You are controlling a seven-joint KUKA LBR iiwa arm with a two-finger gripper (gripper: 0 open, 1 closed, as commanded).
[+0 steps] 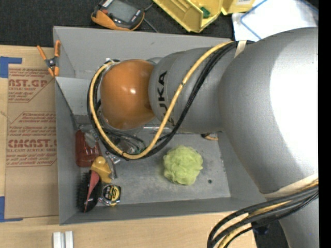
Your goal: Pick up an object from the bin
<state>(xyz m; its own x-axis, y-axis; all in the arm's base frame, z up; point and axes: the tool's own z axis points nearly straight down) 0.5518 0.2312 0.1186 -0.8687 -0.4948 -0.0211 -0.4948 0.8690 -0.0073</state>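
The bin (155, 186) is plain grey. The arm (269, 102) is silver-grey, its cover (126, 94) a glossy orange, its cable (176, 99) yellow. There's a pale green lump (183, 164), a dark red block (85, 149), a black brush (87, 194) and a yellow-and-black tape measure (110, 194).

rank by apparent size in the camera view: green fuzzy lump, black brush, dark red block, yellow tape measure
1. green fuzzy lump
2-3. black brush and dark red block look alike
4. yellow tape measure

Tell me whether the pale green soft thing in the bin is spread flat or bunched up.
Bunched up: the green soft thing sits as a rounded, wrinkled lump on the bin's floor, with bare floor around it.
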